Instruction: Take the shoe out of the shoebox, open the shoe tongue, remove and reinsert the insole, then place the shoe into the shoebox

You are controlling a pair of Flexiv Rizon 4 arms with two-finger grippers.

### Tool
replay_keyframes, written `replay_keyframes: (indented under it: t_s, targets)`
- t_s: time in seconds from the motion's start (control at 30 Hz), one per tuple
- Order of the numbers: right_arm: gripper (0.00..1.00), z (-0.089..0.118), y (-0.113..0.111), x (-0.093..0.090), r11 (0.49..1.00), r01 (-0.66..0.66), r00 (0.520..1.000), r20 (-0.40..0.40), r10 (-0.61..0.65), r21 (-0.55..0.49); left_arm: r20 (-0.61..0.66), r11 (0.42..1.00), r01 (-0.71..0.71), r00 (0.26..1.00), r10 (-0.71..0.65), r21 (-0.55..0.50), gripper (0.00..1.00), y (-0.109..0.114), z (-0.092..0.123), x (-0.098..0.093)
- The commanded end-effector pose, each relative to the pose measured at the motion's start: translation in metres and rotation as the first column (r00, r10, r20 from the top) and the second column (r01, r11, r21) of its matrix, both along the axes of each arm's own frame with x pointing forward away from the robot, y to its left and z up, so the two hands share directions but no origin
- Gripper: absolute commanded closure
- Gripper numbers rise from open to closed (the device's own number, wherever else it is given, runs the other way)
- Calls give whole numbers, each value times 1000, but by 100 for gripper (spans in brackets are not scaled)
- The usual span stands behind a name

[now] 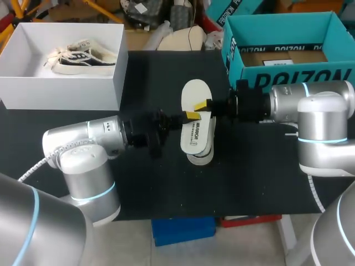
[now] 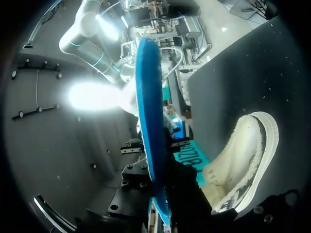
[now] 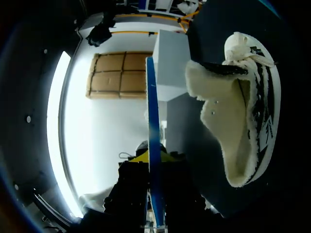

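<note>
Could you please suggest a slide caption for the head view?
The left gripper and right gripper hold the insole above the shoe on the table.

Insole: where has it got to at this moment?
In the head view the insole is at the middle of the table, held between the left tool and the right tool, just over the shoe.

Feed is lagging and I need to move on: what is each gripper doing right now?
Left gripper: closed, holding the insole.
Right gripper: closed, holding the same insole.
</note>
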State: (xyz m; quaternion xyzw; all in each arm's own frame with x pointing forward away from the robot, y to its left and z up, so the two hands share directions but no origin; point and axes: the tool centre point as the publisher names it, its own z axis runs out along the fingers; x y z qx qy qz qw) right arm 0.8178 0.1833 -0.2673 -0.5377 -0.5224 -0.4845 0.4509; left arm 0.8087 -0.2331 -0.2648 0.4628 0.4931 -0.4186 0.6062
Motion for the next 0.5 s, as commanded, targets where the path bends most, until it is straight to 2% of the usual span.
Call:
replay_keyframes:
  t_s: [0.03, 0.13, 0.17, 0.2, 0.23, 0.4, 0.5]
  targets:
    - [100, 0, 1, 0, 1000, 3, 1000, 0, -3, -1, 4, 1000, 7, 1000, -7, 2, 100, 0, -1, -1]
    - [100, 0, 1, 0, 1000, 3, 1000, 0, -3, -1, 6, 1000, 16, 1000, -16, 1, 100, 1, -2, -1]
    - [88, 1, 1, 0, 1000, 6, 1000, -12, -6, -17, 5, 1000, 17, 1000, -17, 2, 100, 1, -2, -1]
    - [23, 2, -2, 2, 999, 35, 999, -21, -35, -12, 6, 1000, 20, 1000, -20, 3, 100, 2, -1, -1]
    - [0, 2, -6, 2, 999, 51, 999, -19, -51, -2, 4, 1000, 22, 1000, -22, 19, 100, 2, 0, -2]
    - [0, 1, -25, -1, 990, 117, 993, -8, -118, -79, -58, 993, 46, 998, -39, 112, 100, 4, 4, -7]
    - [0, 1, -41, -7, 973, 154, 988, 1, -156, -172, -107, 972, 55, 994, -31, 228, 100, 4, 3, -12]
